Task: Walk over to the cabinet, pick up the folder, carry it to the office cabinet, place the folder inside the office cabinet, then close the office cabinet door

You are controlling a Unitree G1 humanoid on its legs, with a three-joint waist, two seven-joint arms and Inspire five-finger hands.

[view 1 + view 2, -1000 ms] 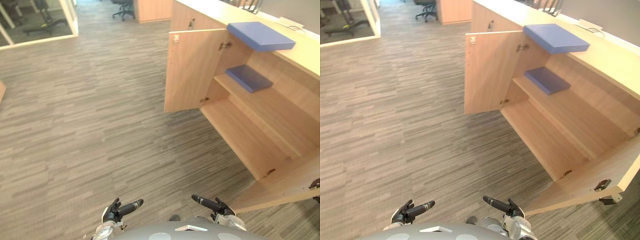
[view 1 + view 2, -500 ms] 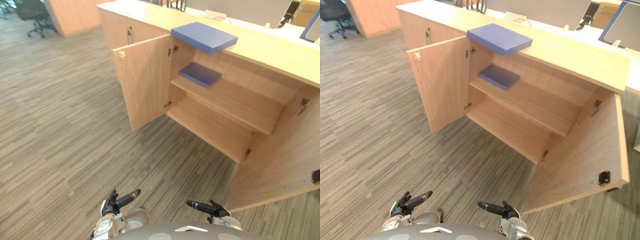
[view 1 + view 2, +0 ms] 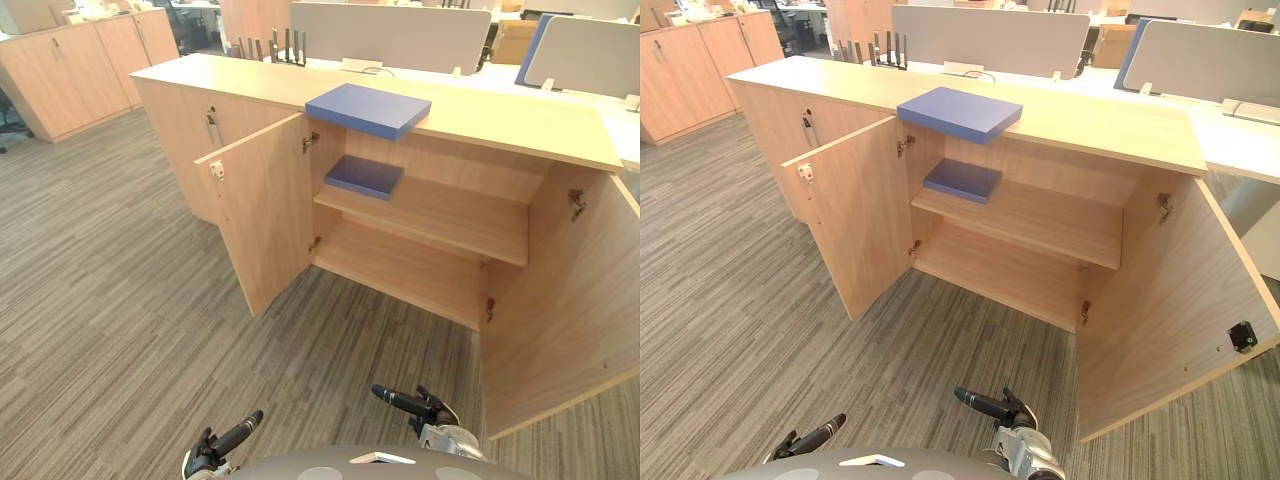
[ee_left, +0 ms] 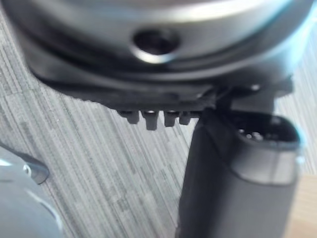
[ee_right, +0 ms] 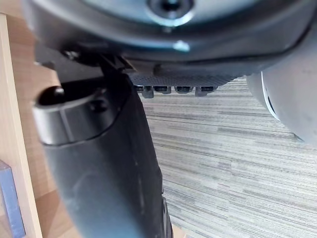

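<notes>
On tabletop (image 3: 500,115) over open cabinet (image 3: 420,270): folder (image 3: 368,108), overhanging front edge. Left hand (image 3: 222,443), right hand (image 3: 408,404) low, fingers straight, empty. Risk: stride clips right door (image 3: 565,300); clumsy reach nudges folder off

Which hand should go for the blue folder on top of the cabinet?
Right, probably. The right hand is empty, reaches further forward and lies nearly in line with the folder; the left hand sits further back and off to the left.
</notes>
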